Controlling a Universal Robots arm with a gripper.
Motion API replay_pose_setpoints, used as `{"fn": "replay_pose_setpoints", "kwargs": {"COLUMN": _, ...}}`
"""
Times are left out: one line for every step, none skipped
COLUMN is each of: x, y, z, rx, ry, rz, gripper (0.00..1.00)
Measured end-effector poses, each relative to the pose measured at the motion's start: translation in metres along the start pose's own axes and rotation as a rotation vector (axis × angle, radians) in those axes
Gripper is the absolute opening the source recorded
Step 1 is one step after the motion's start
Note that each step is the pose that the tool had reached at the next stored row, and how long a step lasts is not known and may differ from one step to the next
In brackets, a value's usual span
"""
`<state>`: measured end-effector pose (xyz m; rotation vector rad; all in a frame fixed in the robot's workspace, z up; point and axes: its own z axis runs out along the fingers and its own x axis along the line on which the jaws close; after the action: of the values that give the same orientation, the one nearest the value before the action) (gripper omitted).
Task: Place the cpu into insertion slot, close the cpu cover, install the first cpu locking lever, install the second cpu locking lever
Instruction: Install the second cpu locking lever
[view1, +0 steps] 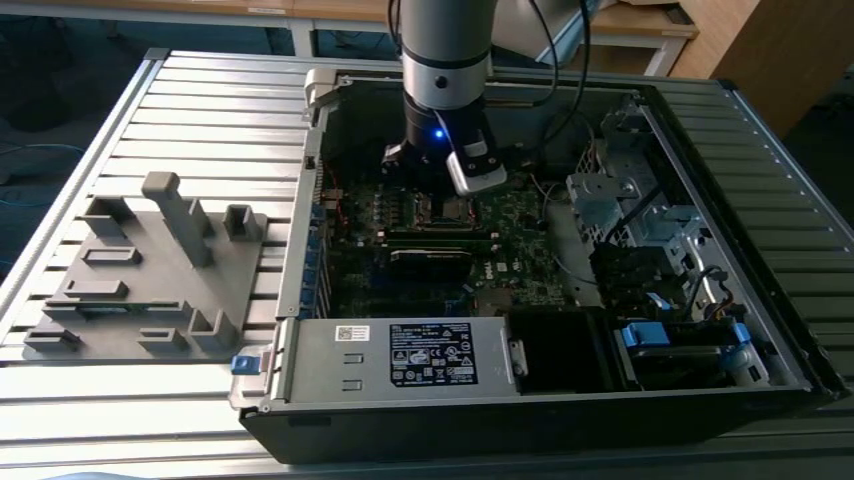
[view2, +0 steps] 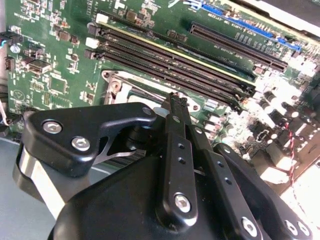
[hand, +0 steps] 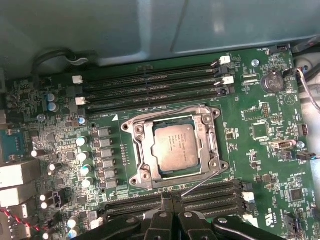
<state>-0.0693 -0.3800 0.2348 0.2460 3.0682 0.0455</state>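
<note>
Your gripper (hand: 170, 202) hangs low inside the open computer case (view1: 747, 330), just over the motherboard (hand: 260, 165) at the socket's edge. In both wrist views the fingers (view2: 176, 125) sit pressed together, tips narrow, nothing between them.

The cpu (hand: 174, 147) is down in the insertion slot (hand: 150, 172), lying flat, silver top showing through the window of the cpu cover (hand: 142, 150). The cover looks folded down over the chip, frame flat against the socket. So steps one and two read as done, as a judgement from how things lie.

A thin wire locking lever (hand: 200, 184) runs slanted off the socket's corner toward the memory slots (hand: 200, 197) nearest your fingers; it looks unlatched. A second lever cannot be made out for certain.

Step in hand: likely the first locking lever. Your fingertips are closest to that loose wire.

That move calls for a closed-tip push: catch the wire's free end, press it down and sideways under its hook. Mind the memory slots right beside it.

Off the case, a grey fixture tray (view1: 147, 270) rests on the slatted tabletop (view1: 200, 110).
</note>
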Motion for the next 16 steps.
{"fn": "replay_pose_setpoints", "kwargs": {"x": 0.0, "y": 0.0, "z": 0.0001, "rx": -0.0003, "ry": 0.0001, "rz": -0.005, "gripper": 0.11}}
{"fn": "replay_pose_setpoints", "kwargs": {"x": 0.0, "y": 0.0, "z": 0.0002, "rx": -0.0006, "ry": 0.0003, "rz": -0.01, "gripper": 0.11}}
{"fn": "replay_pose_setpoints", "kwargs": {"x": 0.0, "y": 0.0, "z": 0.0002, "rx": -0.0009, "ry": 0.0005, "rz": -0.016, "gripper": 0.11}}
{"fn": "replay_pose_setpoints", "kwargs": {"x": 0.0, "y": 0.0, "z": 0.0003, "rx": -0.0012, "ry": 0.0007, "rz": -0.021, "gripper": 0.11}}
{"fn": "replay_pose_setpoints", "kwargs": {"x": 0.0001, "y": 0.0, "z": 0.0004, "rx": -0.0016, "ry": 0.0008, "rz": -0.026, "gripper": 0.11}}
{"fn": "replay_pose_setpoints", "kwargs": {"x": 0.0001, "y": 0.0, "z": 0.0004, "rx": -0.0016, "ry": 0.0008, "rz": -0.028, "gripper": 0.11}}
{"fn": "replay_pose_setpoints", "kwargs": {"x": 0.0001, "y": 0.0, "z": 0.0004, "rx": -0.0016, "ry": 0.0009, "rz": -0.029, "gripper": 0.11}}
{"fn": "replay_pose_setpoints", "kwargs": {"x": 0.0001, "y": 0.0, "z": 0.0004, "rx": -0.0016, "ry": 0.0009, "rz": -0.029, "gripper": 0.11}}
{"fn": "replay_pose_setpoints", "kwargs": {"x": 0.0001, "y": 0.0, "z": 0.0004, "rx": -0.0017, "ry": 0.0009, "rz": -0.03, "gripper": 0.11}}
{"fn": "replay_pose_setpoints", "kwargs": {"x": 0.0001, "y": 0.0, "z": 0.0004, "rx": -0.0017, "ry": 0.0009, "rz": -0.03, "gripper": 0.11}}
{"fn": "replay_pose_setpoints", "kwargs": {"x": 0.0001, "y": 0.0, "z": 0.0004, "rx": -0.0017, "ry": 0.0009, "rz": -0.03, "gripper": 0.11}}
{"fn": "replay_pose_setpoints", "kwargs": {"x": 0.0001, "y": -0.0001, "z": 0.0006, "rx": -0.0017, "ry": 0.0009, "rz": -0.03, "gripper": 0.11}}
{"fn": "replay_pose_setpoints", "kwargs": {"x": 0.0002, "y": -0.0001, "z": 0.001, "rx": -0.0018, "ry": 0.0008, "rz": -0.03, "gripper": 0.11}}
{"fn": "replay_pose_setpoints", "kwargs": {"x": 0.0002, "y": -0.0001, "z": 0.0013, "rx": -0.0017, "ry": 0.0009, "rz": -0.03, "gripper": 0.11}}
{"fn": "replay_pose_setpoints", "kwargs": {"x": 0.0003, "y": -0.0001, "z": 0.0017, "rx": -0.0016, "ry": 0.0009, "rz": -0.03, "gripper": 0.11}}
{"fn": "replay_pose_setpoints", "kwargs": {"x": 0.0003, "y": -0.0001, "z": 0.0022, "rx": -0.0017, "ry": 0.0009, "rz": -0.03, "gripper": 0.11}}
